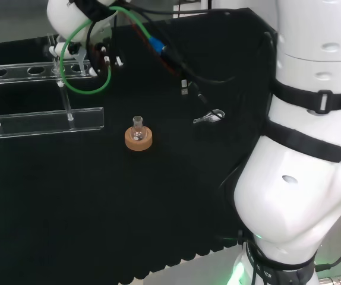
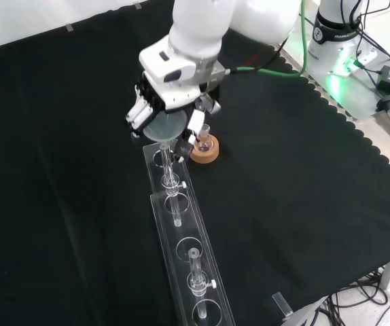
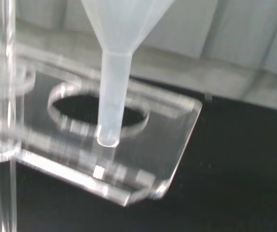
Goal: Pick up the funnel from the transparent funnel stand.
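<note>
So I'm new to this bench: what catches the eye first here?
The hand at the far end of the clear funnel stand, fingers curled round a translucent funnel. In the wrist view its stem hangs above a hole in the stand. Just beside sits a small flask on a cork ring.

We see our arm [image 2: 212,27] reaching down from the front view's top, its hand [image 2: 155,102] lowered over the cloth with fingers [image 2: 136,114] curled inward, thumb [image 2: 196,122] opposite them

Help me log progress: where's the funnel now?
Front view: the funnel sits in the robot hand, lifted above the stand end hole, left of the cork ring.
</note>
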